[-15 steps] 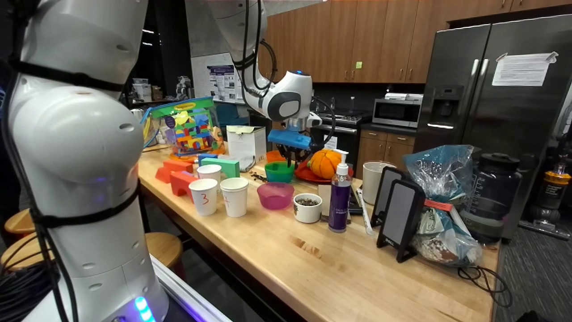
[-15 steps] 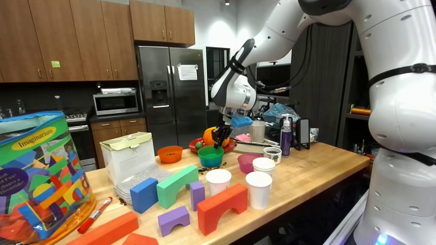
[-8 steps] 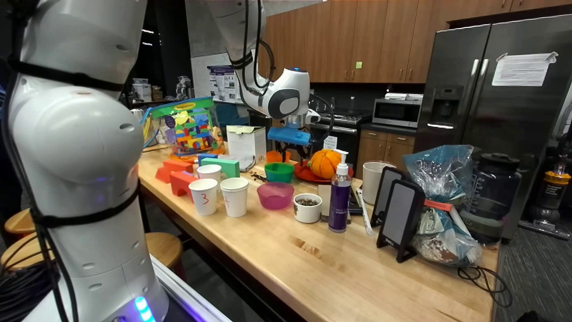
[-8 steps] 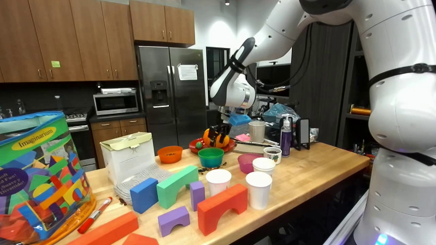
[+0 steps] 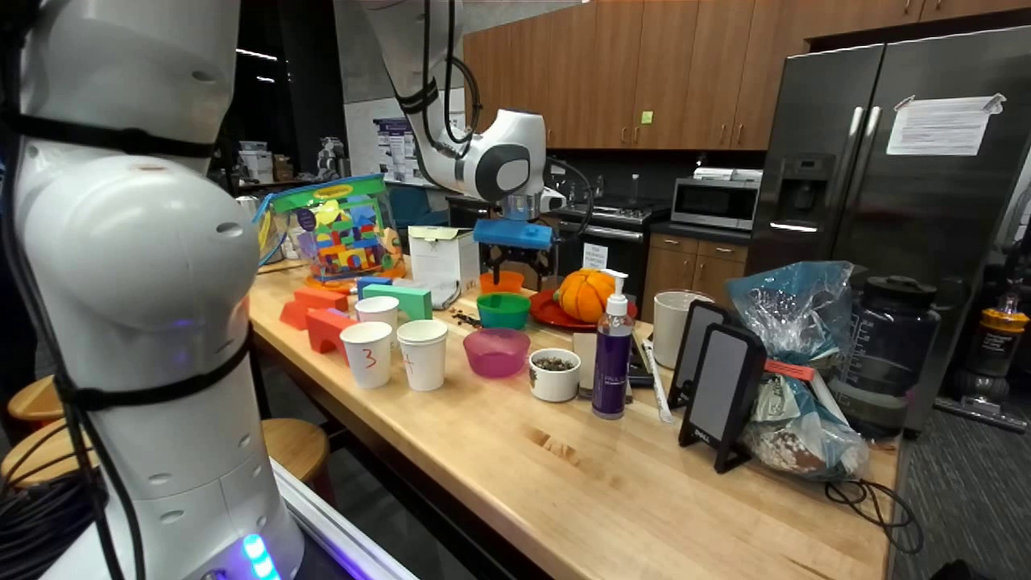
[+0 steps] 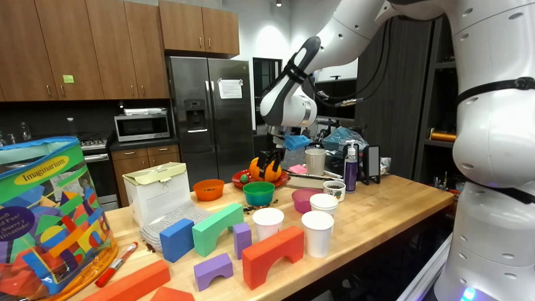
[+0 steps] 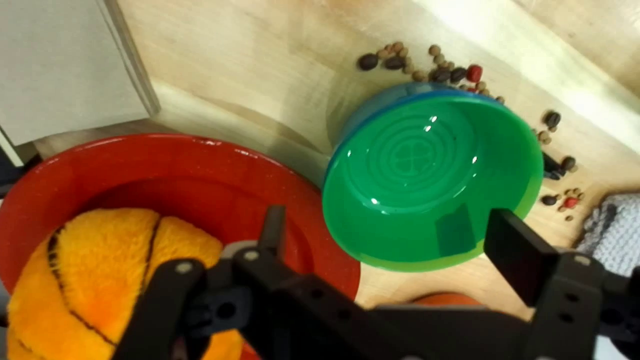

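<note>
My gripper (image 7: 390, 227) is open, its black fingers wide apart with nothing between them. In the wrist view it hangs over a green bowl (image 7: 425, 165), which sits tilted-looking inside a blue bowl (image 7: 367, 110). Both exterior views show the gripper (image 5: 518, 274) above and behind the green bowl (image 6: 259, 190), apart from it. A red plate (image 7: 165, 150) bearing an orange plush pumpkin (image 7: 110, 265) lies right beside the bowls. Behind them stands an orange bowl (image 6: 209, 190), mostly covered by the gripper in the wrist view.
Dark beans and small beads (image 7: 440, 65) lie scattered around the bowls. Nearby are a pink bowl (image 5: 497, 354), a white cup of dried bits (image 5: 554, 374), paper cups (image 5: 423, 358), a purple pump bottle (image 5: 612, 362), foam blocks (image 6: 273, 253), and a white box (image 6: 159, 192) with a grey cloth (image 6: 177, 221).
A second ago the fingers were close together at the green bowl's rim. They have since spread wide, and the gripper has risen and moved back from the bowl, which stays in place.
</note>
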`<action>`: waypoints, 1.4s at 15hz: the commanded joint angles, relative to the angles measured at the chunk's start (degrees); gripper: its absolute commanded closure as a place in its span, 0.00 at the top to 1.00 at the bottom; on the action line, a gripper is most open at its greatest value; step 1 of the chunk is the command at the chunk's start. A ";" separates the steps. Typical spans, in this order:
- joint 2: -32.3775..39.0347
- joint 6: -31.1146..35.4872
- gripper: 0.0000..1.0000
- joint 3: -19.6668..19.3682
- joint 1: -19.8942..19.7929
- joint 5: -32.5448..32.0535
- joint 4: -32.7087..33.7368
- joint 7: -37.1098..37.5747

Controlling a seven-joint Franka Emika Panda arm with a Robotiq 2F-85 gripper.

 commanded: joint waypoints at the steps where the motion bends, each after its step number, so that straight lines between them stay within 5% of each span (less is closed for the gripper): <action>1: -6.60 -2.94 1.00 -0.39 0.51 -3.18 -6.81 -3.01; 9: -14.98 0.95 1.00 -5.13 3.61 -28.48 -20.79 -0.68; 21: -17.41 3.13 1.00 -8.01 3.13 -32.91 -26.01 -2.20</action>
